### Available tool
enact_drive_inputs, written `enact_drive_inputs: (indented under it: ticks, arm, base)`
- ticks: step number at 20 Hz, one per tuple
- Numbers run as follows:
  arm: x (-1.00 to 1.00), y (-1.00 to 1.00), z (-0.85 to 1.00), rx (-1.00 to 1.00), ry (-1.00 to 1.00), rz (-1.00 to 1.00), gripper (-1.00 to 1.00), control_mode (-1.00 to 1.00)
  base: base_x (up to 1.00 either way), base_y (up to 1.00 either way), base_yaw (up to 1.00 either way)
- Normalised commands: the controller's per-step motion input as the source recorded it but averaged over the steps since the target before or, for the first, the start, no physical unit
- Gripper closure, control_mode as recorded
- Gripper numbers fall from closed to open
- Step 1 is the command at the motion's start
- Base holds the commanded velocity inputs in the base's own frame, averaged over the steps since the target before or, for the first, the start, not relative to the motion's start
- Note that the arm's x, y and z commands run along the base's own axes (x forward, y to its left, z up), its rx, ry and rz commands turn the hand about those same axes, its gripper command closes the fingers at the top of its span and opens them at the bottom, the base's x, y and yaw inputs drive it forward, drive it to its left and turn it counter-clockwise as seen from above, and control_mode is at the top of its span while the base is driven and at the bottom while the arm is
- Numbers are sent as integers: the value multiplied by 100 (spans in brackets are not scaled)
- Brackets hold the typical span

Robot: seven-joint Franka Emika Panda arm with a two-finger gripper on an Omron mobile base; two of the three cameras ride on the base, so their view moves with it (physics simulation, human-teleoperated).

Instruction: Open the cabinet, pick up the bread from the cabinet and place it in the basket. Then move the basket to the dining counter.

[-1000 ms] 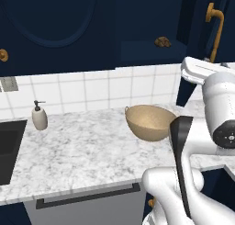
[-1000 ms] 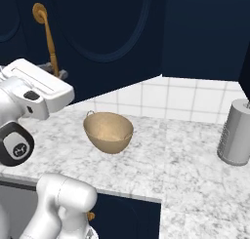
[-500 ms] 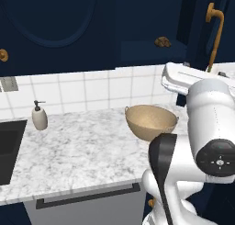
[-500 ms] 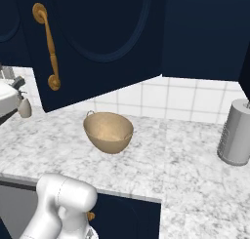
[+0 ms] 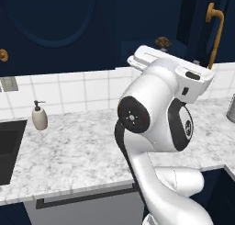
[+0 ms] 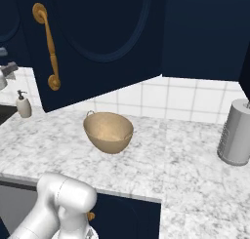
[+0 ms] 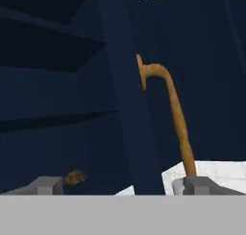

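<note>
The cabinet door [image 6: 97, 43] stands open, swung out over the worktop, its curved brass handle [image 6: 49, 45] facing the right base view. In the hand view the door's edge [image 7: 126, 123] runs up between my two fingertips [image 7: 45, 185], and the brass handle [image 7: 168, 114] rises above the right one. My gripper [image 7: 122, 186] is open, with nothing held. The bread [image 7: 75, 177], a small dark-brown roll, lies on a shelf inside the cabinet; it is also at the shelf edge [image 5: 160, 41] in the left base view. The tan basket [image 6: 108, 131] sits on the marble worktop under the door.
A soap dispenser [image 5: 40, 116] stands by the black sink [image 5: 9, 146] at the left. A grey canister [image 6: 237, 131] stands at the right on the worktop [image 6: 185, 160]. My white arm [image 5: 156, 114] hides the middle of the left base view. A round brass knob [image 5: 3, 55] marks another door.
My arm has swung left across the left base view and now covers the basket there. My hand has slid off the left edge of the right base view. The cabinet door has not visibly moved.
</note>
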Motion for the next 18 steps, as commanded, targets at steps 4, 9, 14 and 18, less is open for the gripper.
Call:
enact_drive_inputs:
  ticks: [4, 9, 14, 18]
  arm:
    - [31, -1, 0, 0, 0, -55, -100, -100]
    - [6, -20, 0, 0, 0, -59, -100, -100]
    - [31, -46, 0, 3, 0, -25, -100, -100]
    - [11, -33, -10, 4, 0, -5, -100, -100]
  base:
    - [0, 0, 0]
    - [0, 0, 0]
    - [0, 0, 0]
    - [0, 0, 0]
